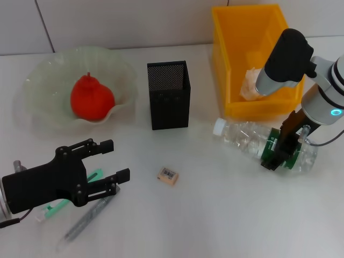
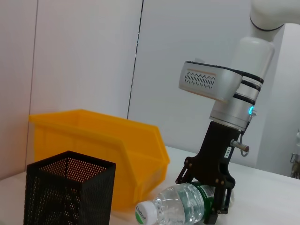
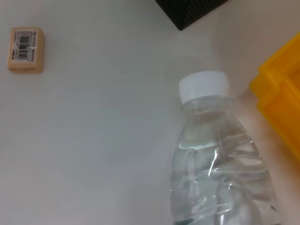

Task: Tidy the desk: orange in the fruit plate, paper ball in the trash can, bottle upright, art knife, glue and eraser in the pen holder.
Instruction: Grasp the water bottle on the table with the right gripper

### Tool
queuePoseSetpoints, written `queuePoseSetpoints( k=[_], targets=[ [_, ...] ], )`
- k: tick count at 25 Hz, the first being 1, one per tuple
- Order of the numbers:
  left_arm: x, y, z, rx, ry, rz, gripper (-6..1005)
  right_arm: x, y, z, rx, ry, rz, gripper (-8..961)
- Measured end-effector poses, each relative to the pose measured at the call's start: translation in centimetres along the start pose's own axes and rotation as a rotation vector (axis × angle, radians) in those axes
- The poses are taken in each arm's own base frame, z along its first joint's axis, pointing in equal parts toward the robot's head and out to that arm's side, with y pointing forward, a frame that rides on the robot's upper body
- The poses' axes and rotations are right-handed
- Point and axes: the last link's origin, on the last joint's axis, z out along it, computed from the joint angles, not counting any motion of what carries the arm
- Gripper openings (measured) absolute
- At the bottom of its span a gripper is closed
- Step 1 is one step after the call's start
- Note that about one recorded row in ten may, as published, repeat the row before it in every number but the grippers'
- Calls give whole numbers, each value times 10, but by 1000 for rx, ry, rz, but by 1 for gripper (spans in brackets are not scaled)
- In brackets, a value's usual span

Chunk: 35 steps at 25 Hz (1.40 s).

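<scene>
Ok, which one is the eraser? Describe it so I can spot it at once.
Start at the black mesh pen holder in the middle of the desk. On the bare white surface in front of it, toward the robot, lies the eraser, alone. It is a tiny beige block with a barcode label, far smaller than anything nearby.

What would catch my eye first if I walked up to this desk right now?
Probably the right gripper clamped around the bottle, which lies on its side in front of the bright yellow trash can. Next, the red-orange orange sitting in the ruffled green fruit plate at the back left. The left gripper hangs open near the front left, with the tiny eraser alone mid-desk.
</scene>
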Motion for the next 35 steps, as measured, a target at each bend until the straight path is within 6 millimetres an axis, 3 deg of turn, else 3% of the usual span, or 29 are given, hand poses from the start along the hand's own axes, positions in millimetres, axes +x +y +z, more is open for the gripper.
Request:
queuePoseSetpoints(
  k=[11,23,35],
  targets=[
    [0,1,0,-4,1,0,753,2,5,4,-12,25,-8,825],
    [3,0,1,-11,6,8,753,19,21,-19,-55,-186,12,806],
    [5,-1,3,-18,7,16,753,29,17,-16,-49,-172,51,762]
  ],
)
